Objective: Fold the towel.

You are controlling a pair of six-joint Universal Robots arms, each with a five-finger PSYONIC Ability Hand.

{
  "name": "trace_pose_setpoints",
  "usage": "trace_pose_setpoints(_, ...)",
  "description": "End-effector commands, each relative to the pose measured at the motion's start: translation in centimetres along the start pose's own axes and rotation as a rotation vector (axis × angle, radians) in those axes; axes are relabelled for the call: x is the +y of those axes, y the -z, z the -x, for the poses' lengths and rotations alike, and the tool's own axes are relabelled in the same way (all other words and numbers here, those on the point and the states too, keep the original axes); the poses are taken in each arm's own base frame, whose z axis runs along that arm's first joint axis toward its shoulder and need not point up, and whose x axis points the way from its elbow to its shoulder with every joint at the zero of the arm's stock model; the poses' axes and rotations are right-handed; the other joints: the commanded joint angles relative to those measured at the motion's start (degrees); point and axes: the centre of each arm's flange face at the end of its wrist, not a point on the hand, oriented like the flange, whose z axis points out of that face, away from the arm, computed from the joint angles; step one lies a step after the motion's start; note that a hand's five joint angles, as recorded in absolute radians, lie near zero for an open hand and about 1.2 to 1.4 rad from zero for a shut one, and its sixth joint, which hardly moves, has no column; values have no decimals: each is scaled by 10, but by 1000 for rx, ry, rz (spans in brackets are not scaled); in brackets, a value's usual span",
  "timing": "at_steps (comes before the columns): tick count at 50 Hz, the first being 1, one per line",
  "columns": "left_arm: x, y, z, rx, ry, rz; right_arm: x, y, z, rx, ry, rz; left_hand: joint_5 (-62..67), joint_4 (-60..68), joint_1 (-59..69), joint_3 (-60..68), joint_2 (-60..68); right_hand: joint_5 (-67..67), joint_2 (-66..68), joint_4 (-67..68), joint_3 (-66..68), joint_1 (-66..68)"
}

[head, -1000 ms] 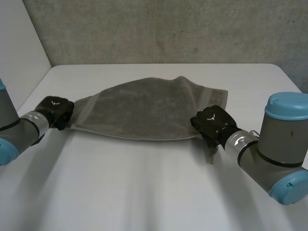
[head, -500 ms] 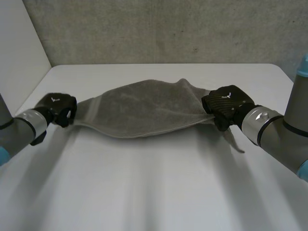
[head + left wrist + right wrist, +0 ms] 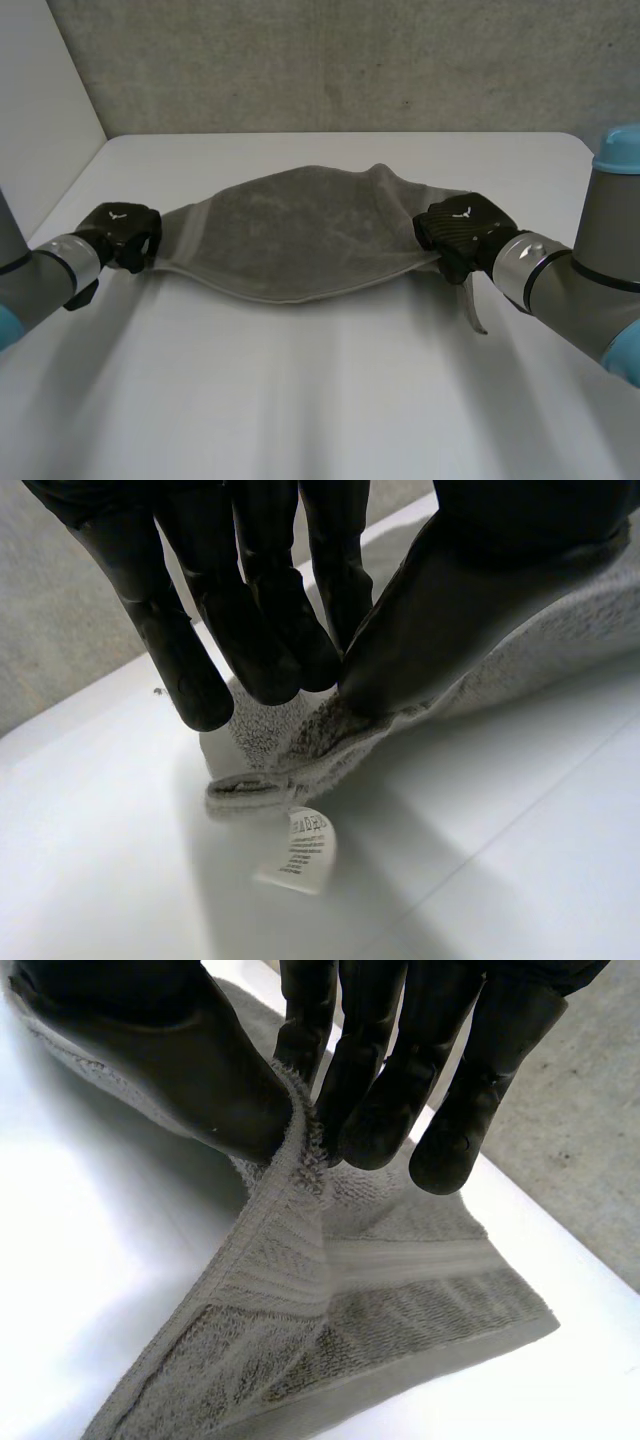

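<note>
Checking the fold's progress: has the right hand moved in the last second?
Yes. The right hand, pinching the towel, is higher above the table.

— What carries everything here?
— A white table [image 3: 320, 400], its far edge against a grey wall [image 3: 330, 60].
— And what lies on it?
— One grey towel [image 3: 300, 230], stretched left to right across the middle. Its far part rests on the tabletop. The near edge is raised at both ends and sags between them. I can't tell whether the white label [image 3: 300, 848] at its left corner touches the table.
</note>
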Motion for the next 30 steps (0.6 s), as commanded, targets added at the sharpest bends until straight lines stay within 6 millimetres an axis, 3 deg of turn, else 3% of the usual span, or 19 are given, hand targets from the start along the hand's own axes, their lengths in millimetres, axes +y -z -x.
trace_pose_setpoints(1, 17, -32, 3, -1, 0, 1, 7, -3, 4, -13, -4, 22, 50, 21, 81, 35, 33, 33, 50, 36, 39, 37)
trace_pose_setpoints(9, 11, -48, 14, -73, -9, -25, 13, -5, 9, -26, -7, 38, 50, 21, 81, 35, 33, 33, 50, 36, 39, 37)
trace_pose_setpoints(15, 9, -48, 10, -66, -13, -26, 17, -7, 10, -28, -10, 50, 50, 21, 81, 35, 33, 33, 50, 36, 39, 37)
trace_pose_setpoints(16, 9, -46, 8, -60, -11, -20, 18, -7, 10, -30, -11, 52, -193, -222, -162, -207, -210, 33, 50, 36, 39, 37)
trace_pose_setpoints(17, 9, -46, 8, -60, -11, -20, 18, -7, 10, -30, -11, 52, -195, -225, -165, -210, -213, 33, 50, 36, 39, 37)
trace_pose_setpoints(18, 8, -43, 6, -55, -13, -19, 18, -7, 10, -30, -11, 52, -389, -418, -358, -403, -406, 33, 50, 36, 39, 37)
trace_pose_setpoints(23, -4, -27, 7, -60, -20, -36, 18, -7, 10, -31, -11, 52, -461, -490, -430, -475, -478, 33, 50, 36, 39, 37)
trace_pose_setpoints(30, -13, -8, 12, -78, -21, -44, 18, -7, 11, -29, -11, 56, -470, -499, -439, -484, -487, 33, 50, 36, 39, 37)
